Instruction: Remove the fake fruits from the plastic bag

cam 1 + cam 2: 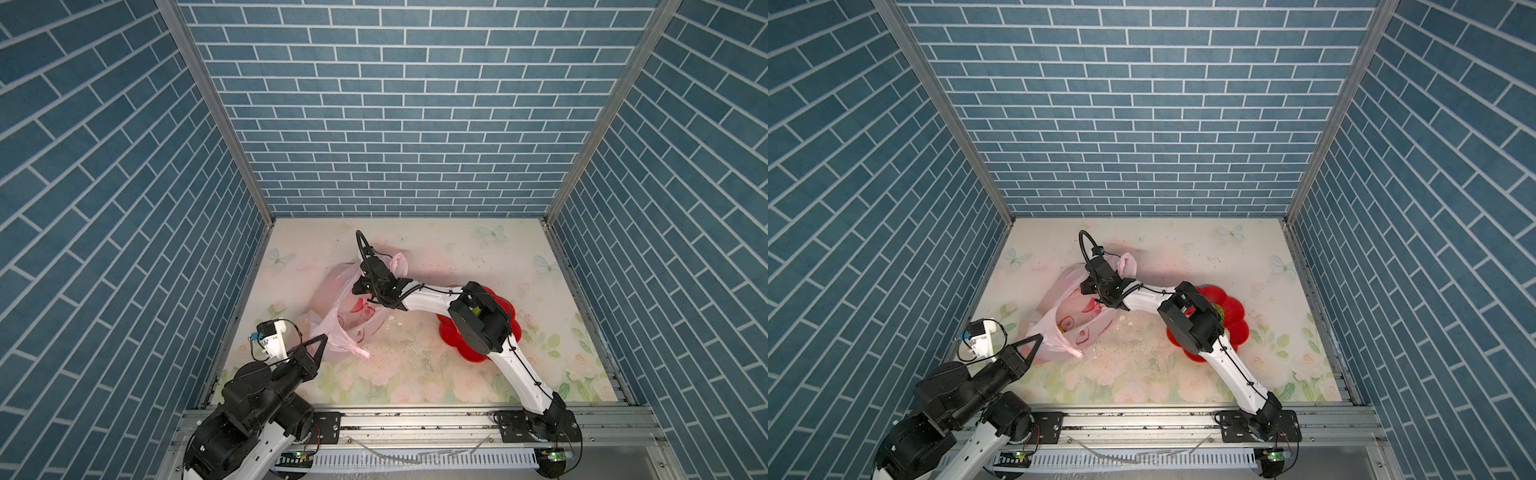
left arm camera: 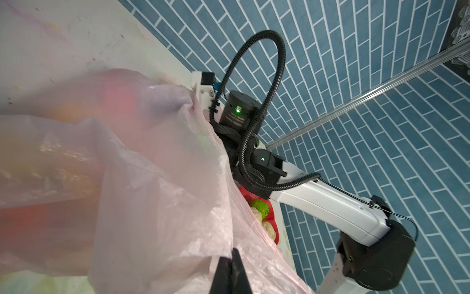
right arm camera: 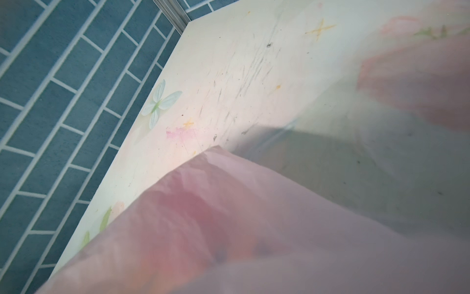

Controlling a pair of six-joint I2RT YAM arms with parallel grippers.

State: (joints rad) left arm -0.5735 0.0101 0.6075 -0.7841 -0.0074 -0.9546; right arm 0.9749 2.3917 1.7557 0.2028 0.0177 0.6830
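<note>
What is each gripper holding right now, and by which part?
The left gripper pinches the plastic bag by a fold of film near its mouth. The right gripper is at the bag's mouth, its tips hidden; a hold cannot be told.

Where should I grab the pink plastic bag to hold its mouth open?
Probably the far handle of the plastic bag: it sticks up as a bunched strip, clear of the body. Come down from above, jaws across it. The left gripper is shut on the near side.
</note>
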